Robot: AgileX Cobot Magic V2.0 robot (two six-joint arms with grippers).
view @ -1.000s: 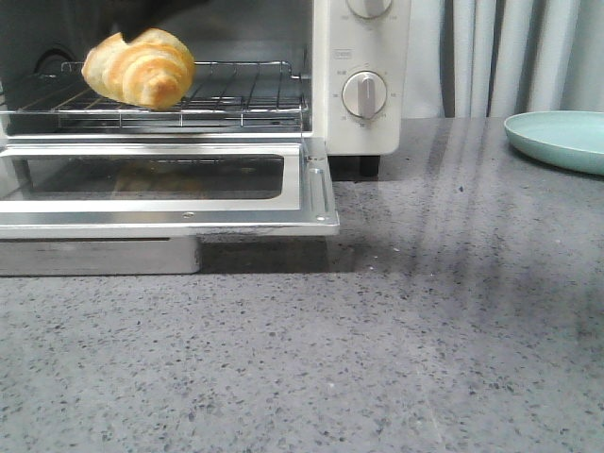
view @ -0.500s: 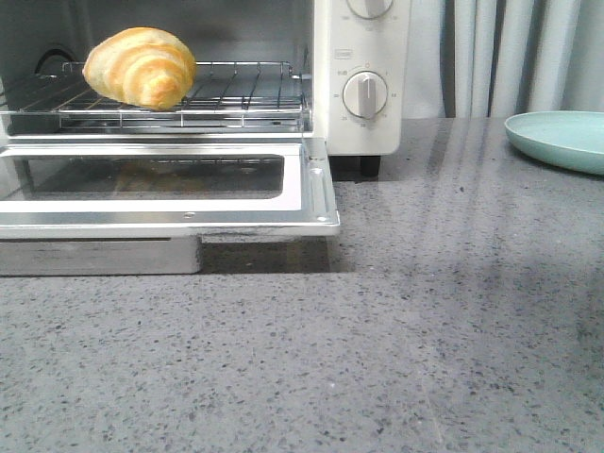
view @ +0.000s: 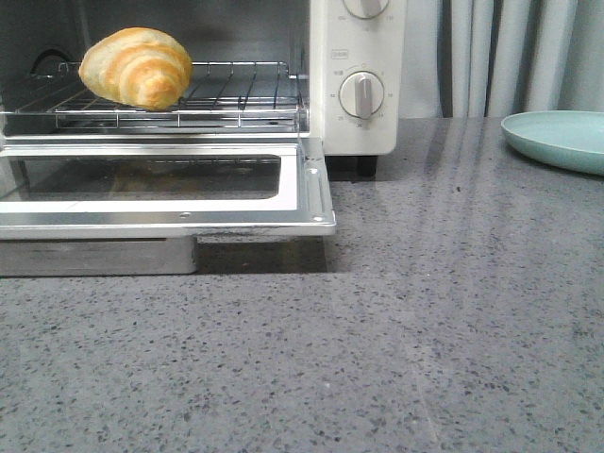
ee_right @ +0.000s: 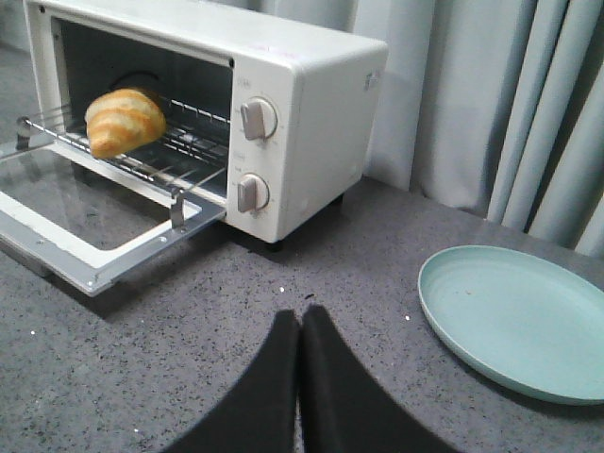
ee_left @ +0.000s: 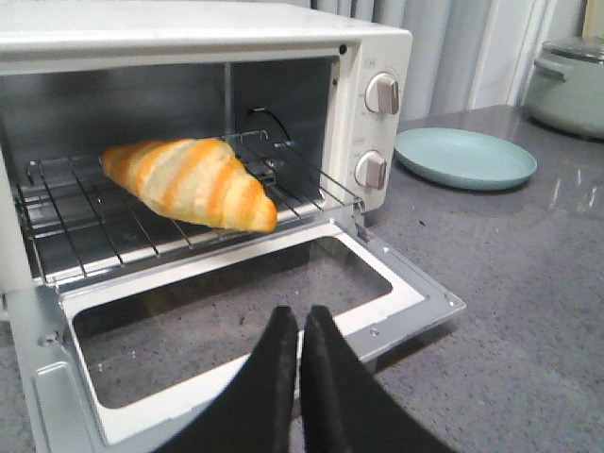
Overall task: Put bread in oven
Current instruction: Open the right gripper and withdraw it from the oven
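Above the tabletop, both sets of jaws are pressed closed and empty, the left gripper now clear of the oven. Released, the bread sits on the wire rack, door down, so placement looks complete.

The oven door lies dropped flat over the table, blocking low approach from the front, the bread fills the left of the rack while its right is free, and a plate stands far right.
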